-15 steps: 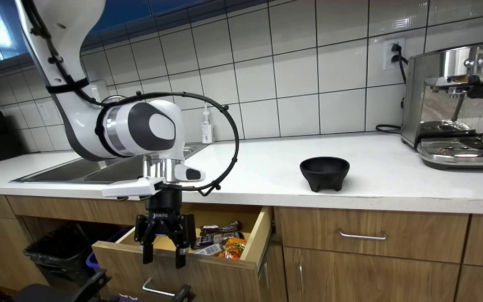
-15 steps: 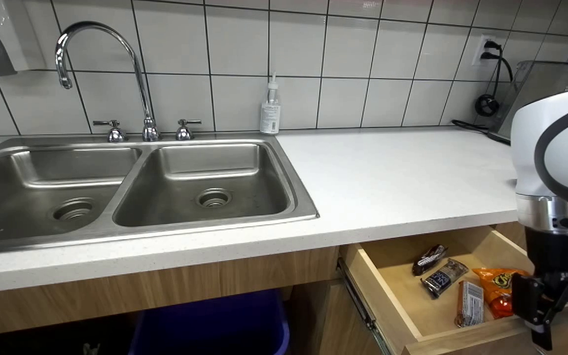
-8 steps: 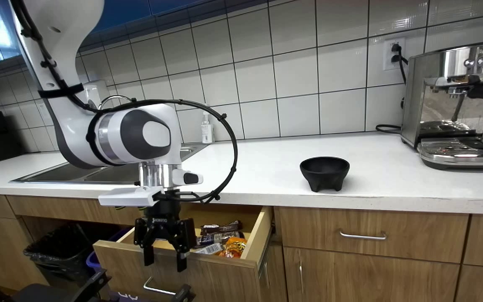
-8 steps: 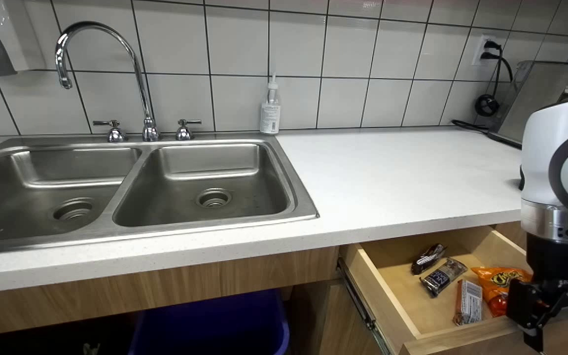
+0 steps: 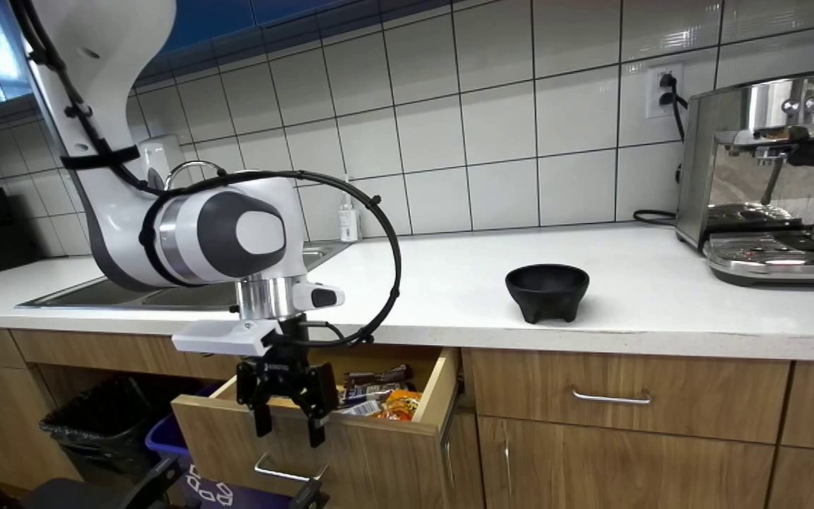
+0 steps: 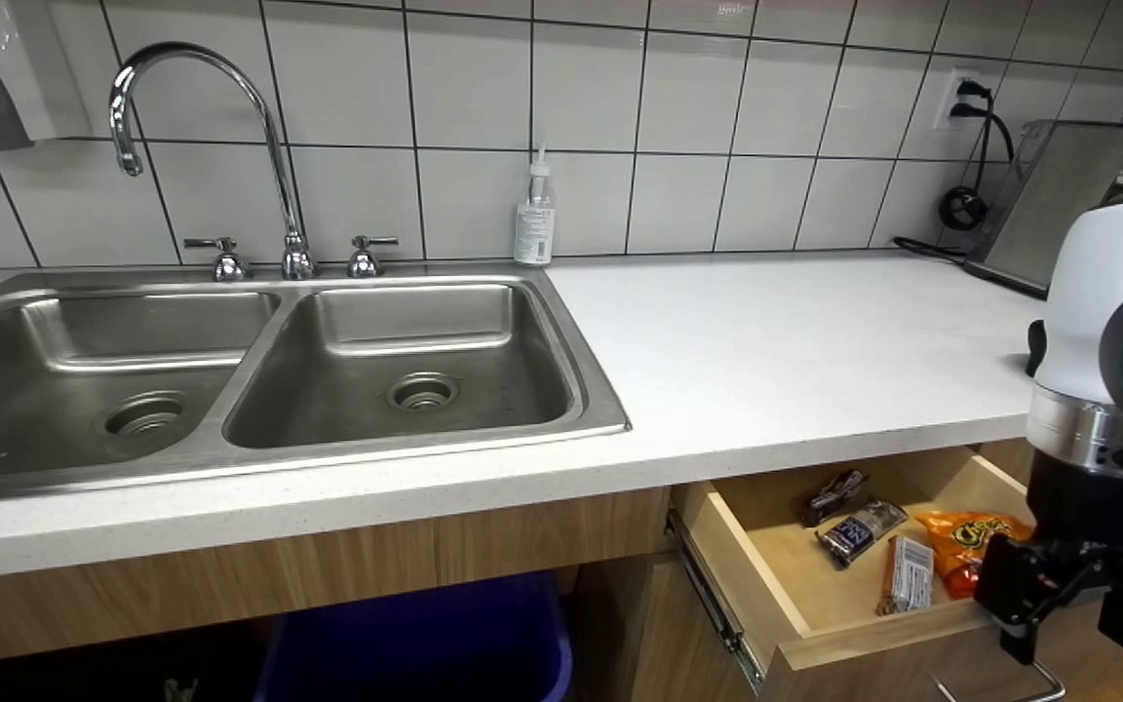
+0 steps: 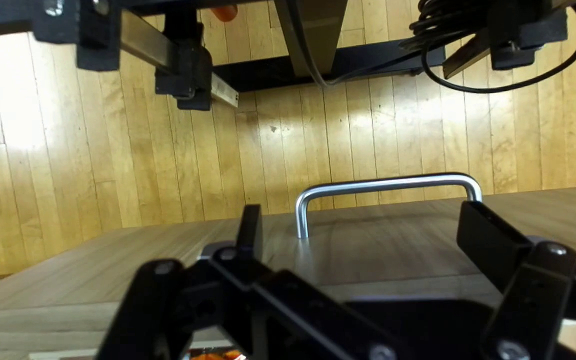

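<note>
In an exterior view, hanging just outside the front of the open drawer (image 5: 379, 456), above the handle (image 5: 283, 475), with the gripper (image 5: 290, 437) spread wide and holding nothing. In an exterior view, showing a snack bag (image 6: 969, 546) and wrapped bars (image 6: 861, 533) inside, beyond the gripper. In the wrist view, framing the handle between the fingers (image 7: 250, 235), but leaving contact with the drawer unclear; probably working on its front at this step, so calling next for even, square contact.
</note>
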